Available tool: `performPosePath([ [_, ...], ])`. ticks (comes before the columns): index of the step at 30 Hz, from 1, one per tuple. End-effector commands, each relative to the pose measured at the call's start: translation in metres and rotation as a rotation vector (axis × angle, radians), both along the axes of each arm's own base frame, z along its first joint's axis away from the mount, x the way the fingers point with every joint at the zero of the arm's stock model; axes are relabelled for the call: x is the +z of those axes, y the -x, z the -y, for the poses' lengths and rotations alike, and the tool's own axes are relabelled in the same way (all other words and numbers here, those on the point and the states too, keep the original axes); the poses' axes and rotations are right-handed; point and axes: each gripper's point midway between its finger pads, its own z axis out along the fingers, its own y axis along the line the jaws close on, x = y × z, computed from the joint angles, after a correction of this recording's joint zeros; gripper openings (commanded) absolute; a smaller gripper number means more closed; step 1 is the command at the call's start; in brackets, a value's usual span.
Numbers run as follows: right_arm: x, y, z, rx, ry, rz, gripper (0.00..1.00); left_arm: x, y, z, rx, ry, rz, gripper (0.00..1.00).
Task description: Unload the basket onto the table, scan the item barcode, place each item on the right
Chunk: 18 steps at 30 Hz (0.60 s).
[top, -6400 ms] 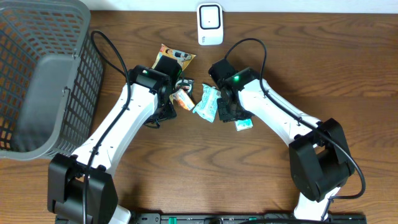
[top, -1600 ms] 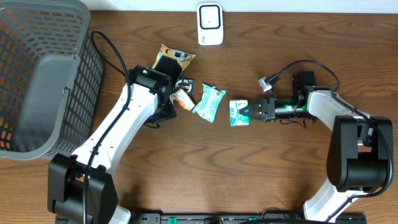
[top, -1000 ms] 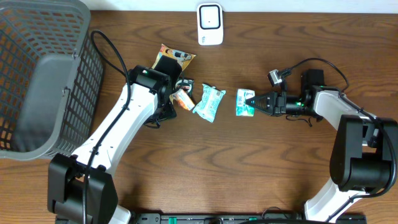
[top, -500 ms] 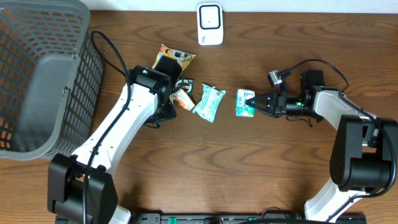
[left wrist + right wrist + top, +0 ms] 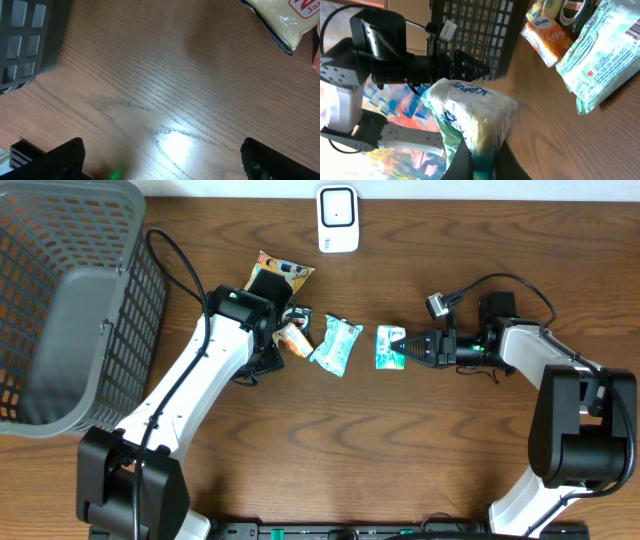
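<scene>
My right gripper (image 5: 407,347) is shut on the edge of a small green-and-white packet (image 5: 389,347), holding it sideways well above the table's middle. In the right wrist view the packet (image 5: 470,112) bulges up from between the two dark fingers (image 5: 459,164). The white scanner (image 5: 338,218) stands at the table's far edge, well apart from the packet. My left gripper (image 5: 162,162) is open over bare wood with nothing between its fingers (image 5: 55,160). No barcode shows clearly on the packet.
A grey mesh basket (image 5: 60,300) fills the left side. A teal packet (image 5: 335,345), an orange packet (image 5: 293,338) and a yellow-black snack bag (image 5: 280,273) lie beside the left arm. The right arm's cable loops above its wrist.
My right gripper has risen with the packet in it. The left arm has not moved.
</scene>
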Motion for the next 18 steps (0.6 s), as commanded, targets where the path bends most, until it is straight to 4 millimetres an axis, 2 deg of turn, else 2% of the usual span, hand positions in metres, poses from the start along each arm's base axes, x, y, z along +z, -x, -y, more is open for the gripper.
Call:
performPosePath([
  [1, 0.008, -0.003, -0.001, 0.009, -0.031, 0.075, 0.01, 0.001, 0.002, -0.005, 0.011, -0.017, 0.003, 0.98],
  [8, 0.008, -0.001, -0.008, 0.029, -0.031, 0.095, 0.01, 0.001, 0.002, -0.005, 0.011, -0.017, 0.003, 0.99],
  [18, 0.009, 0.019, -0.049, 0.16, -0.04, 0.186, 0.01, 0.001, 0.002, -0.005, 0.011, -0.017, 0.003, 0.98],
])
